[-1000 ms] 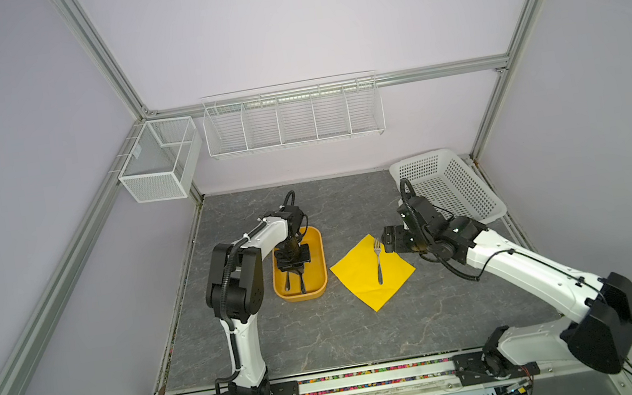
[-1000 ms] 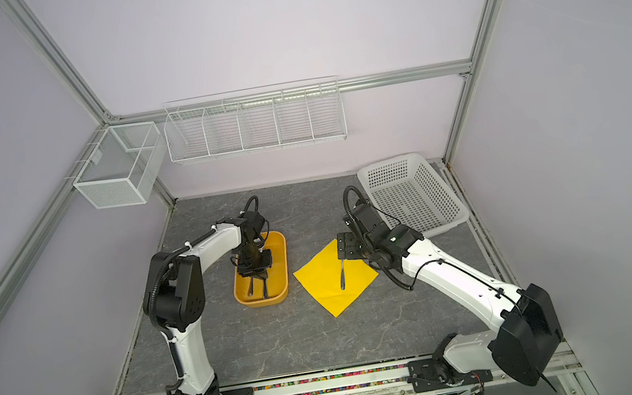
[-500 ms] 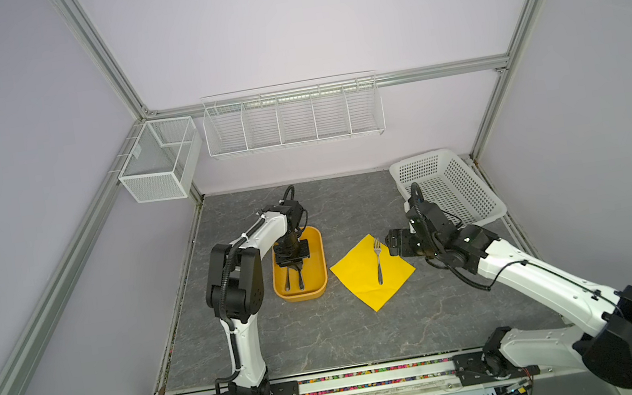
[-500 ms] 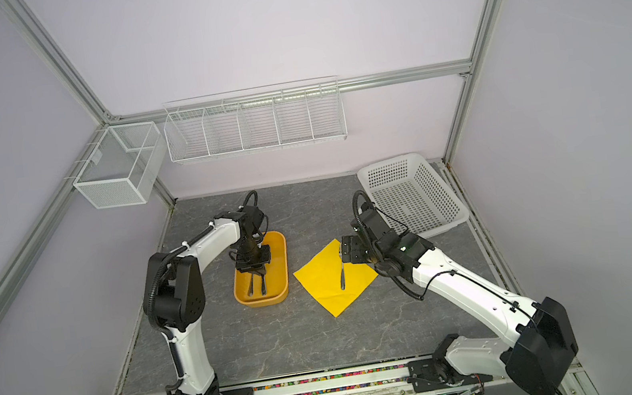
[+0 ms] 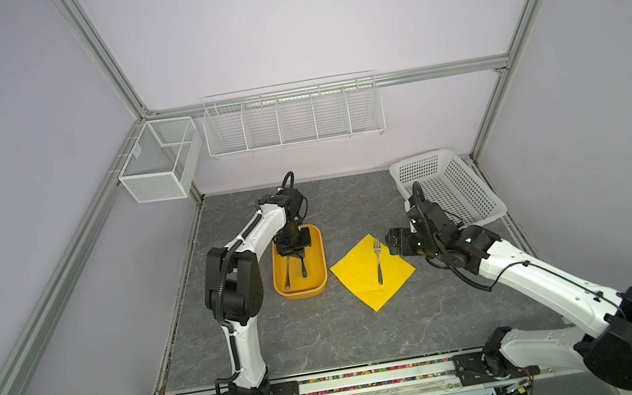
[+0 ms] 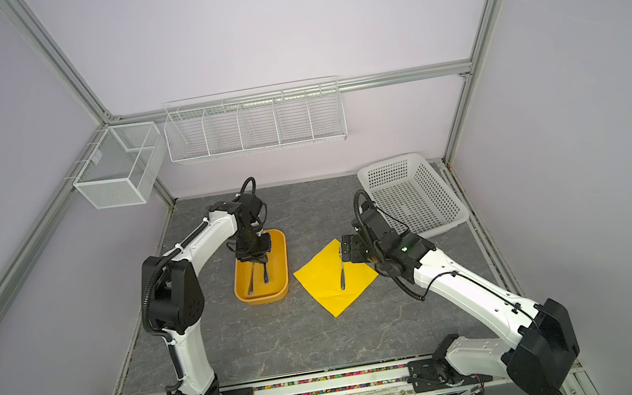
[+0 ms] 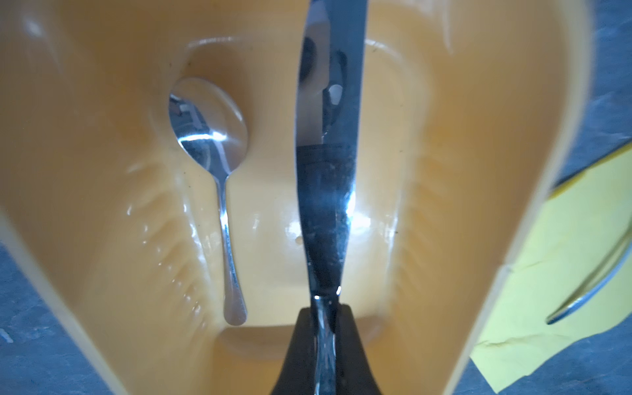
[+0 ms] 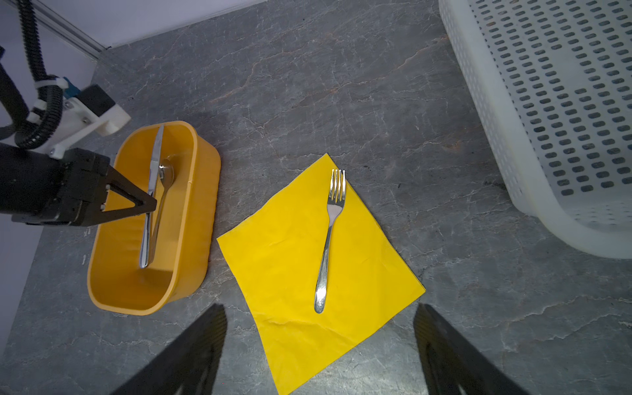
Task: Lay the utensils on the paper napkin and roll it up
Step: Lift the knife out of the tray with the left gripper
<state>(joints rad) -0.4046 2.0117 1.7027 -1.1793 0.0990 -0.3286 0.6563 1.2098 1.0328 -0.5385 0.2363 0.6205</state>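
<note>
A silver fork (image 5: 378,261) (image 6: 341,266) (image 8: 330,232) lies on the yellow paper napkin (image 5: 359,280) (image 6: 326,285) (image 8: 290,256), which is spread flat. Inside the orange tub (image 5: 302,292) (image 8: 191,239) my left gripper (image 5: 294,255) (image 7: 323,309) is shut on the handle of a table knife (image 7: 325,205) (image 8: 152,178). A spoon (image 7: 208,123) (image 8: 164,191) lies beside it on the tub floor. Over the napkin's right corner my right gripper (image 5: 392,242) (image 8: 318,306) hangs open with nothing between its fingers.
A white perforated basket (image 5: 447,188) (image 8: 547,119) sits tilted at the back right, close to the right arm. Wire baskets (image 5: 292,115) hang on the back wall and a mesh box (image 5: 161,165) on the left frame. The grey stone tabletop (image 5: 326,340) is bare in front.
The right arm has swung a little to the right while its open gripper stays by the napkin's right corner. The left gripper has lifted the knife off the tub floor. The fork has not moved.
</note>
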